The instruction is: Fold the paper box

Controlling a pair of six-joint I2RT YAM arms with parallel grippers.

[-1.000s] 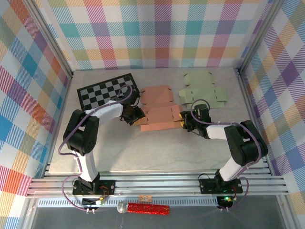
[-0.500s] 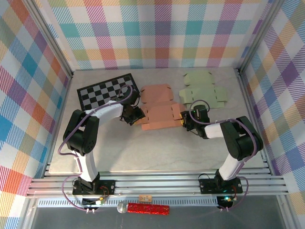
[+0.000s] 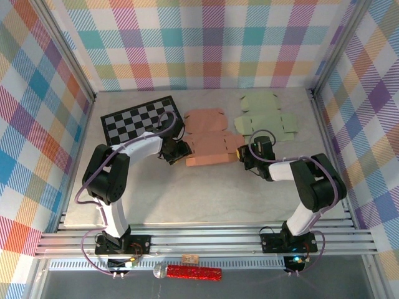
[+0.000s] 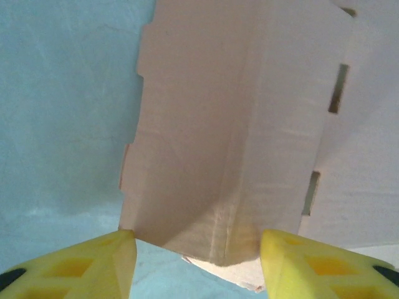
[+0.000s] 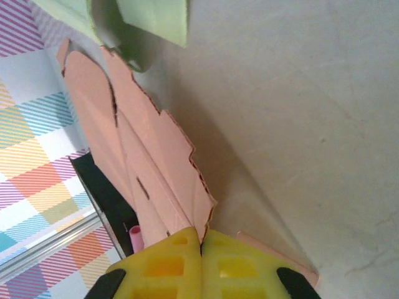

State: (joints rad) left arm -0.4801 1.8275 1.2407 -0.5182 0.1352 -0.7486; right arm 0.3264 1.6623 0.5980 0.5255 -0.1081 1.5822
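pink paper box (image 3: 211,146) pinched in right gripper (image 5: 201,242), straddled by left gripper (image 4: 197,252)

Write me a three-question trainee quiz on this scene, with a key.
1. True or false: the right gripper has its jaws shut on an edge of the pink box.
2. On the left gripper, the jaws are: A) shut and empty; B) open, with a pink box corner between them; C) shut on the pink box.
3. What colour is the second box, lying flat to the right of the pink box in the top view?
Key: 1 true; 2 B; 3 green.
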